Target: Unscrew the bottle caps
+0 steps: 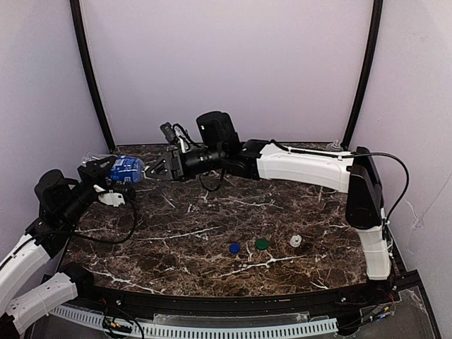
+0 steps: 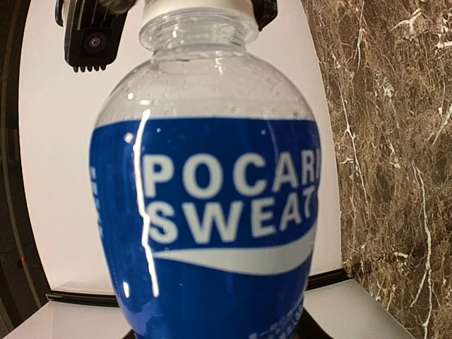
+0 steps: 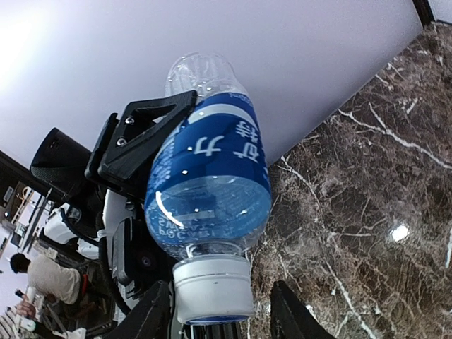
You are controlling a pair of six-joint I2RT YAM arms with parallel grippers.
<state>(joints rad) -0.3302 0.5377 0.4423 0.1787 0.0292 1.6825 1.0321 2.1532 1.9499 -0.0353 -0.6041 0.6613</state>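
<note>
Left pincer (image 1: 116, 175): clenched on the Pocari Sweat bottle (image 1: 128, 169), with 1 black finger (image 3: 141, 141) pressed against the blue label.
Pocari Sweat bottle: held off the counter (image 1: 212, 219) at the far left. It lies roughly level, with its neck pointing right toward the right arm.
Bottle cap (image 3: 213, 288): white, seated on the neck of the bottle, with a clear ring just under it.
Right pincer (image 1: 153, 169): released, not grasping. Its 2 fingers (image 3: 150, 316) stand on either side of the bottle cap. 1 finger is just beside the cap, and a gap shows between the cap and the other.
Blue loose cap (image 1: 234, 248): on the counter, near centre.
Green loose cap (image 1: 262, 244): just right of the blue one, apart from it.
White loose cap (image 1: 296, 241): further right, in the same row.
</note>
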